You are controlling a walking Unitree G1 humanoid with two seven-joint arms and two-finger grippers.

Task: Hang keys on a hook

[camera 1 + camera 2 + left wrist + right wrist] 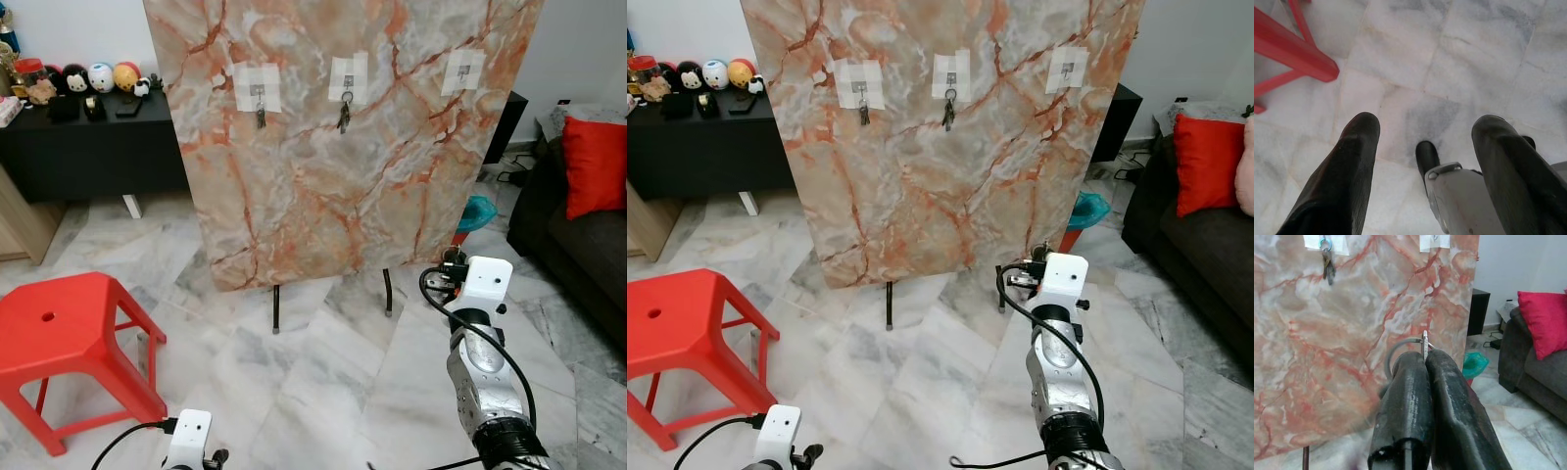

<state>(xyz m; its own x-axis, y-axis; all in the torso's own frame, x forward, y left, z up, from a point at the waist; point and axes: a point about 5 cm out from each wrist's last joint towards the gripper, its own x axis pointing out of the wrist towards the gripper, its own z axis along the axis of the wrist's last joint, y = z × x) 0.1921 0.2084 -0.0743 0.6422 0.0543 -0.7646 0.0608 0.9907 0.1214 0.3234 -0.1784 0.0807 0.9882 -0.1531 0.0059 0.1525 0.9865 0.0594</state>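
A tall marble-patterned board (323,186) stands ahead with three hooks on white patches. Keys (261,117) hang from the left hook and another bunch (344,116) from the middle hook. The right hook (463,70) is bare. My right gripper (1425,360) is raised in front of the board's lower right part, shut on a key ring (1399,348) with a key (1424,340) sticking up between the fingertips. My left gripper (1425,127) hangs low, open, pointing at the floor tiles.
A red plastic stool (59,333) stands at my left. A black cabinet (88,147) with toys sits behind it. A dark sofa with a red cushion (593,162) is on the right, with a teal object (477,213) near the board's corner. Thin black legs (275,308) hold the board.
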